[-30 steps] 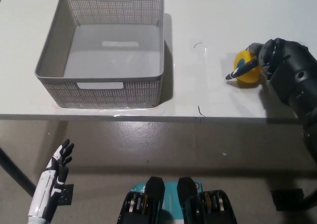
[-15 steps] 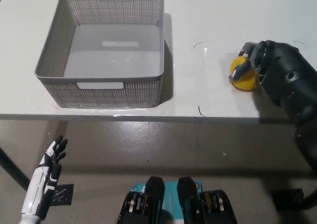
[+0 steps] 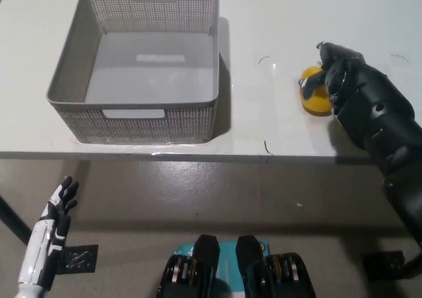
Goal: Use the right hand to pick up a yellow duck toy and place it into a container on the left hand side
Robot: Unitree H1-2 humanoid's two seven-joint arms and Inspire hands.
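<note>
one duck [image 3: 314, 97], one basket [image 3: 72, 67]

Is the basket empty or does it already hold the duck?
Empty. The basket shows only its bare grey floor, and the duck is on the table far to its right, against the right hand.

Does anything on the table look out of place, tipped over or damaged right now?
Nothing stands out. The grey basket sits upright and empty on the white table, with no visible damage. The yellow duck toy is at the table's right, with the black right hand wrapped over it. The white left hand hangs below the table edge, fingers apart.
</note>
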